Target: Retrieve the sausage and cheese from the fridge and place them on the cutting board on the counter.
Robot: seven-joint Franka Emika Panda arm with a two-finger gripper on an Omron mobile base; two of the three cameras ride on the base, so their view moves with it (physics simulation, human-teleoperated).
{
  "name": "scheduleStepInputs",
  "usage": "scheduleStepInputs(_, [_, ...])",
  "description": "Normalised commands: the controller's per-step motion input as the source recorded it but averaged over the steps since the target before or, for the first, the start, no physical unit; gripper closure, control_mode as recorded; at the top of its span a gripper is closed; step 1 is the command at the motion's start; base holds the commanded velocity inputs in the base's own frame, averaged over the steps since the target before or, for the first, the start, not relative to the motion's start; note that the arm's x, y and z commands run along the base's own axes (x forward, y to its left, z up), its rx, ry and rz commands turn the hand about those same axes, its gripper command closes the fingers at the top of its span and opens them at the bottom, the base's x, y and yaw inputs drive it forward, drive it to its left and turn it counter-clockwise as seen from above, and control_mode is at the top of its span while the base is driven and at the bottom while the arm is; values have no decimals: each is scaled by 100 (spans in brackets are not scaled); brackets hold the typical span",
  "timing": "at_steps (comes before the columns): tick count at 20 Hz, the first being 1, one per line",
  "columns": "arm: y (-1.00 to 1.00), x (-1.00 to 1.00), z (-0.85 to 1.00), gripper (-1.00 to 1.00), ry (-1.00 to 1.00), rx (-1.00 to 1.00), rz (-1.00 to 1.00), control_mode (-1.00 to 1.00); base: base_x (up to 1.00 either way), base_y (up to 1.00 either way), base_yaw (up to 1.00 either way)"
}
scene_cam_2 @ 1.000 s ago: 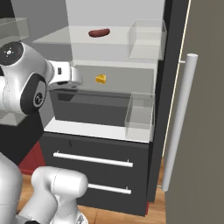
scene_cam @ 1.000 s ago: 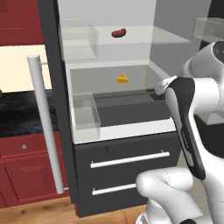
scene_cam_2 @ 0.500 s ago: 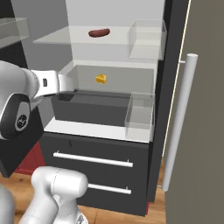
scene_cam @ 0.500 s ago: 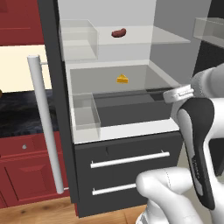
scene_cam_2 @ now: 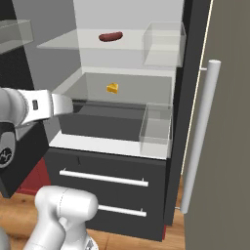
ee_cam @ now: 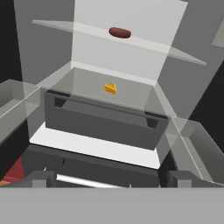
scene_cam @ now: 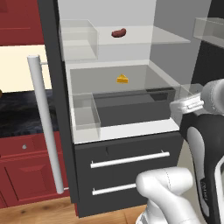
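The fridge [scene_cam: 127, 131] stands open in front of me. On its upper clear shelf lies the dark red sausage [scene_cam: 118, 33] [scene_cam_2: 111, 36] [ee_cam: 119, 32]. One shelf lower sits the small yellow cheese [scene_cam: 123, 79] [scene_cam_2: 113, 88] [ee_cam: 110, 89]. My gripper [ee_cam: 113, 180] is open and empty, its fingertips [ee_cam: 41, 178] wide apart. It hangs in front of the fridge, low and well short of both foods. The white wrist [scene_cam_2: 49, 105] [scene_cam: 187, 104] points into the fridge. A strip of the black counter [scene_cam: 17, 113] lies at the left. The cutting board is out of view.
Clear bins [scene_cam: 78, 39] [scene_cam_2: 163, 44] sit beside the sausage, and lower ones [scene_cam: 83, 111] [scene_cam_2: 156, 127] flank a dark drawer [scene_cam: 131, 107]. The open door's white bar handle [scene_cam: 43, 131] [scene_cam_2: 200, 136] stands close by. Below are dark drawers [scene_cam: 129, 159] and red cabinets [scene_cam: 26, 162].
My hand has drawn back and down from the cheese shelf's front edge, toward the robot's body. The sausage and cheese have not moved, and the gripper stays open.
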Motion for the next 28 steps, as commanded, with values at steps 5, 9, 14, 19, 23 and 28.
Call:
scheduleStepInputs(5, [9,-31,-2,-100,0,-1,5,-100,0,0,0])
scheduleStepInputs(9, [4,0,-11,-100,0,0,3,100,0,6,4])
scheduleStepInputs(14, [0,0,0,-100,0,0,0,100,62,17,1])
scheduleStepInputs(19, [0,0,0,-100,0,0,0,100,84,0,0])
scheduleStepInputs(23, [0,0,0,-100,0,0,0,100,70,0,0])
scheduleStepInputs(28, [0,0,0,-100,0,0,0,100,73,0,0])
